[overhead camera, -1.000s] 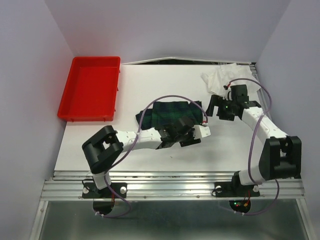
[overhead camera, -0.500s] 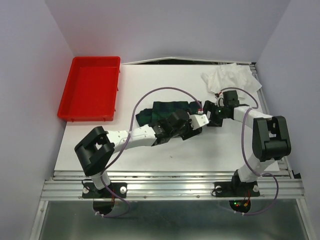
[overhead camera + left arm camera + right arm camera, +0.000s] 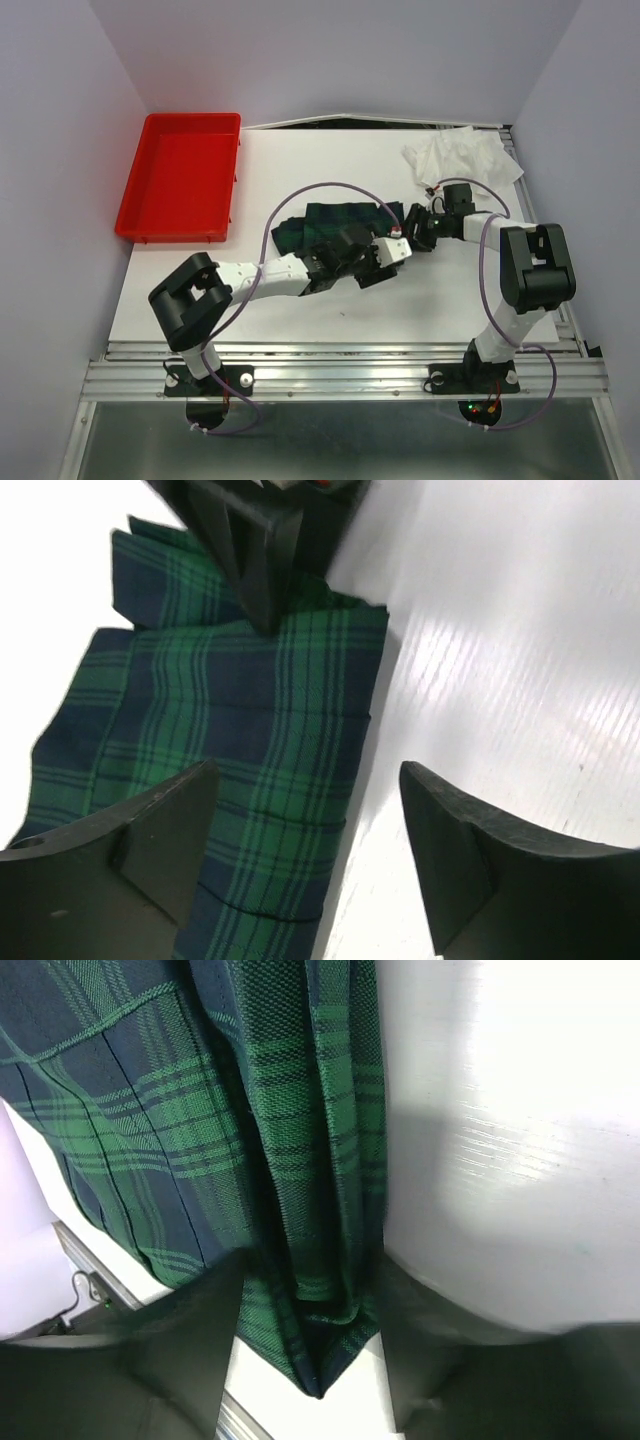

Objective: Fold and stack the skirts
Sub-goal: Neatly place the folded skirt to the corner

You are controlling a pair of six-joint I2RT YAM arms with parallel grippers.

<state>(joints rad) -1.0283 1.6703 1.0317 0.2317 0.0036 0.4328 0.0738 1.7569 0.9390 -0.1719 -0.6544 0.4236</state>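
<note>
Left hand (image 3: 305,845): fingers wide apart, holding nothing, poised over the edge of the tartan skirt (image 3: 215,730). Right hand (image 3: 312,1295): closing on a bunched fold at that same edge. Skirt lies mid-way across the bench (image 3: 300,165), partly under the left arm. White garment (image 3: 462,155) lies crumpled at the far right corner.

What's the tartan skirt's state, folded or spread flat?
Folded over, not flat: the tartan skirt shows stacked layer edges in the left wrist view, and the right gripper is closing on a bunched fold.
</note>
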